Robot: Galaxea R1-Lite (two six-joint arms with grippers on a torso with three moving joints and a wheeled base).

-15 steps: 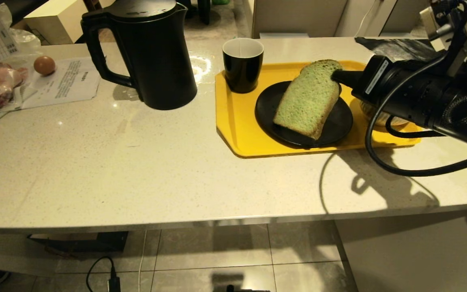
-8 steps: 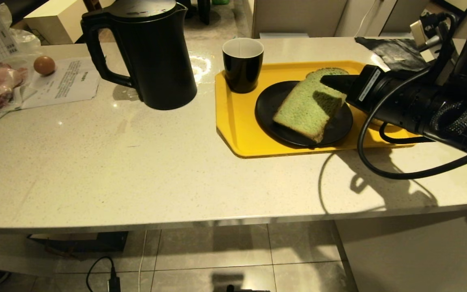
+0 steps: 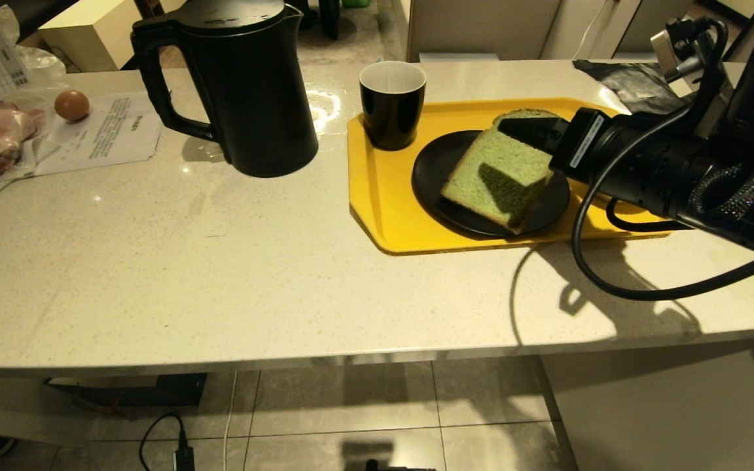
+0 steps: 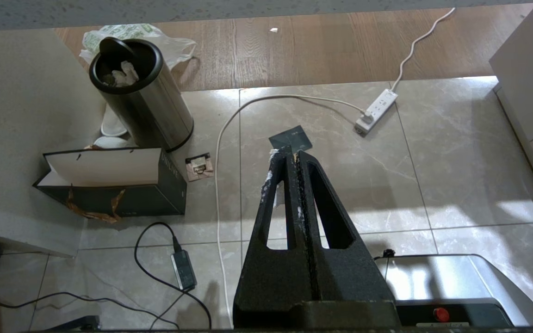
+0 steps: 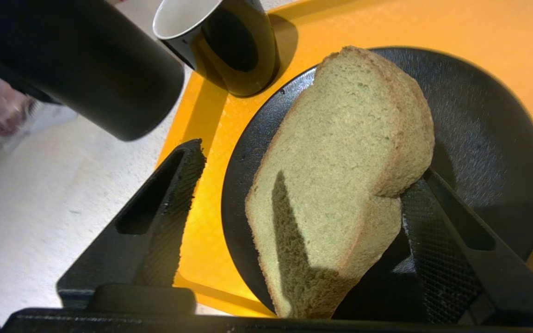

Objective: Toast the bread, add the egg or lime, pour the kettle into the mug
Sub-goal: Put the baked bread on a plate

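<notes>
Right wrist view: gripper [image 5: 294, 203] jaws spread around bread [image 5: 340, 162].

we see bread [image 5: 336, 185] spongy, porous crumb, rough crust. plate [image 5: 484, 134] matt black, finely pebbled. tray [image 3: 383, 196] smooth yellow plastic. mug [image 3: 391, 104] glossy black outside, white inside. kettle [image 3: 246, 85] matt black. countertop [image 3: 220, 275] polished speckled stone. right gripper [image 5: 294, 222] fingers textured matt black plastic.

Bare counter [image 3: 220, 261] ahead of the kettle [image 3: 246, 91]; mug [image 3: 391, 104] crowds the bread [image 3: 498, 173].
</notes>
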